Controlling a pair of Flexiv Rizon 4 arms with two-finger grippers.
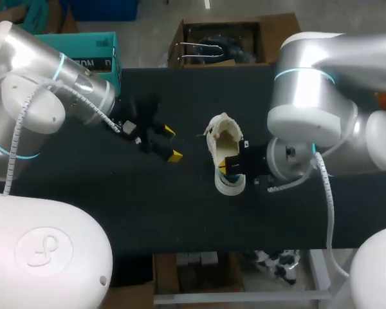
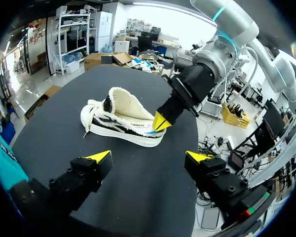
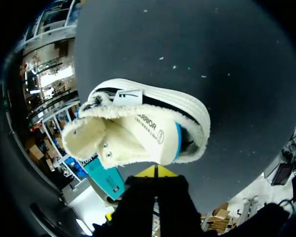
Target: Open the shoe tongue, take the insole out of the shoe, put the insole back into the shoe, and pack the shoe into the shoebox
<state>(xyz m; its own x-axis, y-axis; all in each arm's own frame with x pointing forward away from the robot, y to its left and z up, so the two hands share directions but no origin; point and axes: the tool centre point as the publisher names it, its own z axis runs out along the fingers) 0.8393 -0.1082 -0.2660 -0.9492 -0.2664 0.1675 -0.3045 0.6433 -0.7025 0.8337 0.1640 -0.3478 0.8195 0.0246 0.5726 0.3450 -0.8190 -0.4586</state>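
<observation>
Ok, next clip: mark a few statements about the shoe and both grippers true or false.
1. The left gripper is open and empty. True.
2. The shoe is in a shoebox. False: it stands on its sole on the black table.
3. The right gripper is at the shoe's heel. True.
4. The left gripper touches the shoe. False: it is apart from it, with the shoe ahead of its fingers.
</observation>
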